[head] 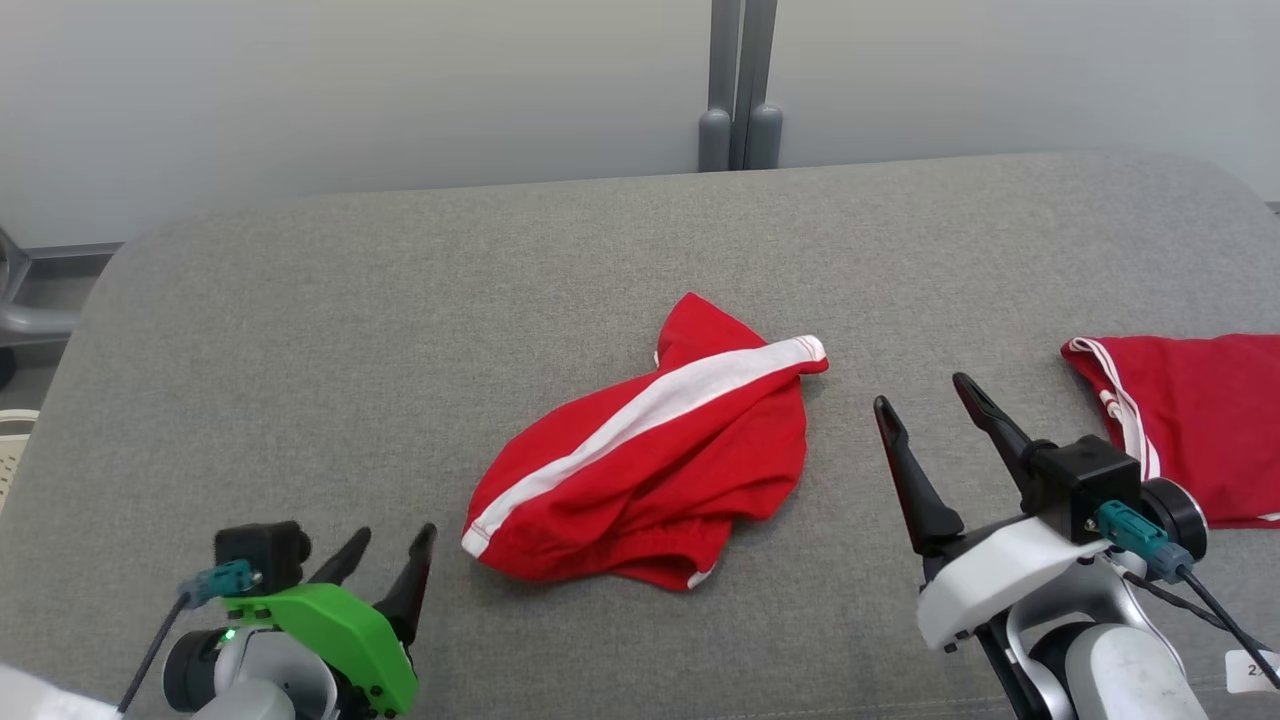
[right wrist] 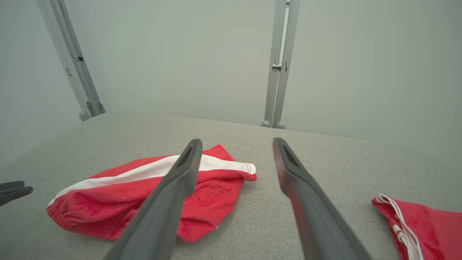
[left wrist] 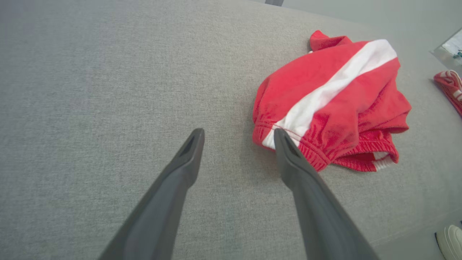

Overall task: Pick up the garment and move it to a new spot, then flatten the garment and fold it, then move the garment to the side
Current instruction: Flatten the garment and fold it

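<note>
Grey woven cloth covers the tabletop (head: 300,350) from the near edge to the rounded far edge. Nearest, at the lower left, the left tool (head: 394,535) hangs low over bare cloth with its two fingers apart and nothing between them; across from it the right tool (head: 922,392) also stands spread and empty, fingers pointing away from the robot. Between the two, near the middle of the tabletop, lies the garment (head: 650,460): red shorts with a white side stripe, bunched into a heap; the gathered waistband faces the left tool and one leg hem points away toward the right. In the left wrist view one finger crosses the waistband edge, but the head view shows a strip of grey between them, so I judge them apart. A second red piece (head: 1190,420) lies at the right edge, well clear of the shorts; beyond the tabletop are a pale wall (head: 350,90) and a metal post (head: 740,80).

The shorts seem already set down in their spot, so flattening looks like the step in hand. To do it well, each tool should take an opposite end: the left at the waistband by the stripe, the right at the far hem; pinch close to the edge, catching the layers together rather than a loose fold; then draw the ends apart low over the cloth so the heap slides open instead of lifting; keep the right tool off the other piece.
</note>
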Controlling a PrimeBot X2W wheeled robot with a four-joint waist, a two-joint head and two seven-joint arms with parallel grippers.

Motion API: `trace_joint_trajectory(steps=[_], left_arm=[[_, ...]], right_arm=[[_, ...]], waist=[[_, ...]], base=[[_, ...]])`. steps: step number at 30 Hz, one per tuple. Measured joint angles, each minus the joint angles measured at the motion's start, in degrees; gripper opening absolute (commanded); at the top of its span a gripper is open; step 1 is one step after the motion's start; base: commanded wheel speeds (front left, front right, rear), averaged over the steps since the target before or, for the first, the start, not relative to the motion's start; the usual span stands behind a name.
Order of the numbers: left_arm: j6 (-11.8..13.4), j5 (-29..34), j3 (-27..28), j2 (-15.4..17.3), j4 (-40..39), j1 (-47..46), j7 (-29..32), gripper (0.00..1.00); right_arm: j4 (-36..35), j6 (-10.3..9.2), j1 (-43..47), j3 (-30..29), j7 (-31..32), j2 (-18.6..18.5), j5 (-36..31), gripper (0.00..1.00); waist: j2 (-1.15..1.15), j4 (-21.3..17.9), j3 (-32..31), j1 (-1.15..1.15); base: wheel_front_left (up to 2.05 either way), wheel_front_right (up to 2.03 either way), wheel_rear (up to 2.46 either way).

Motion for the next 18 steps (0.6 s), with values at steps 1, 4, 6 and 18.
trace_joint_trajectory(steps=[1,4,6,18], left_arm=[[1.0,-0.91,1.49,0.04,-0.78,0.9,-1.88,1.0],[3.91,-1.31,5.46,-0.04,-4.1,3.3,-7.55,1.0],[5.05,-0.92,7.99,-0.22,-6.06,5.06,-9.04,1.0],[5.59,16.99,35.34,-15.02,-16.5,19.18,-9.79,1.0]], right_arm=[[0.05,0.0,0.14,-0.34,0.0,0.01,0.0,1.0],[0.54,0.0,0.87,-1.92,-0.57,0.02,0.48,1.0],[1.22,-0.01,1.12,-2.87,-1.11,-0.02,2.14,1.0],[8.23,0.0,1.59,-7.24,-6.95,0.03,4.58,1.0]], waist=[[0.0,0.08,-0.16,0.0],[0.0,0.39,-0.73,0.0],[0.0,0.67,-1.1,0.0],[0.0,2.45,-3.68,0.0]], base=[[0.0,0.0,0.0],[0.0,0.0,0.0],[0.0,0.0,0.0],[0.0,0.0,0.0]])
